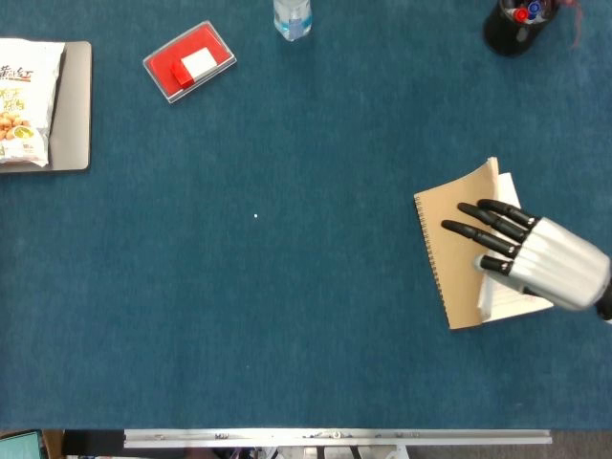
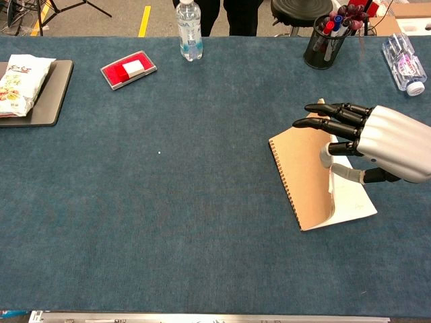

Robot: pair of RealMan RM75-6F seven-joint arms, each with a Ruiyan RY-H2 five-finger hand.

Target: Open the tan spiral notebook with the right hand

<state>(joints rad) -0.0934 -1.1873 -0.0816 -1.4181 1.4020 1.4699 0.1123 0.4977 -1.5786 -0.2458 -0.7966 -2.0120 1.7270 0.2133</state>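
Note:
The tan spiral notebook (image 1: 451,258) lies at the right of the blue table, its spiral edge facing left. Its tan cover (image 2: 302,176) is lifted off the white pages (image 2: 351,202), tilted up along its right edge. My right hand (image 1: 535,263) reaches over it from the right. The index finger lies on top of the cover, the other black fingers stretch out above it and the thumb sits under its raised edge, so the hand pinches the cover. In the head view the white pages (image 1: 512,301) show beneath the hand. My left hand is out of both views.
A red box (image 1: 189,61) and a water bottle (image 1: 292,17) stand at the far side. A black pen holder (image 2: 323,40) and a lying bottle (image 2: 404,64) are at the far right. A snack bag (image 1: 21,100) rests on a grey tray (image 1: 75,105) far left.

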